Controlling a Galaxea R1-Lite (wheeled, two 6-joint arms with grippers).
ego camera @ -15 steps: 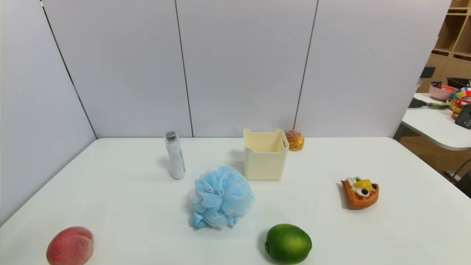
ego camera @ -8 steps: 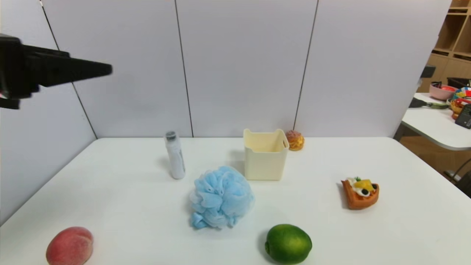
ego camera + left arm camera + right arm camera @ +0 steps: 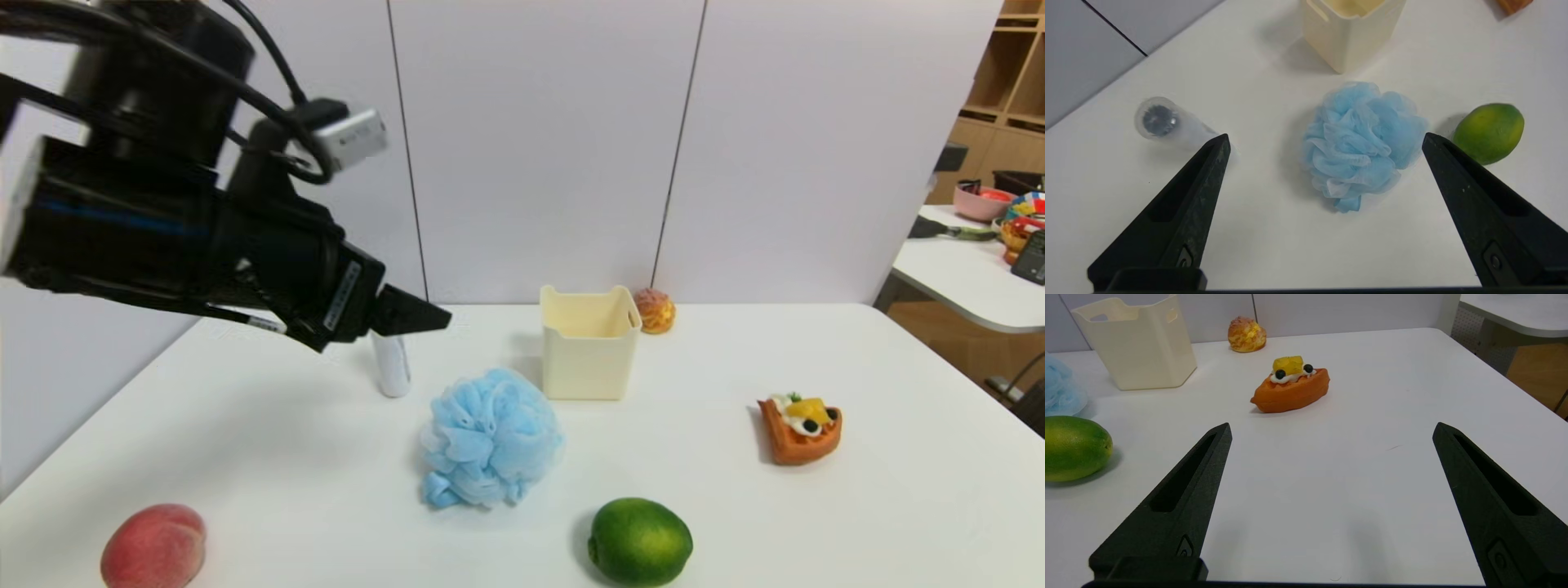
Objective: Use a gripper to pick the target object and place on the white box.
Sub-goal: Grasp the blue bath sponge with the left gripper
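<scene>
The target object, a fluffy light-blue pouf (image 3: pixel 490 437), lies on the white table just in front and to the left of the white box (image 3: pixel 589 343), an empty cream bin. My left gripper (image 3: pixel 424 314) hangs in the air above the table, up and to the left of the pouf, fingers pointing toward it. In the left wrist view this gripper (image 3: pixel 1325 136) is open, and the pouf (image 3: pixel 1363 143) lies far below between its wide-apart fingers, with the box (image 3: pixel 1349 36) beyond. My right gripper (image 3: pixel 1332 424) is open and empty low over the table's right front.
A white bottle (image 3: pixel 392 363) stands left of the box, partly behind the left gripper. A green lime (image 3: pixel 639 541) lies at the front, a peach (image 3: pixel 153 545) at the front left, a waffle tart (image 3: pixel 800 429) to the right, and a cream puff (image 3: pixel 655 310) behind the box.
My left arm has swung in from the upper left and come down and to the right, now over the bottle near the pouf. Nothing on the table has moved.
</scene>
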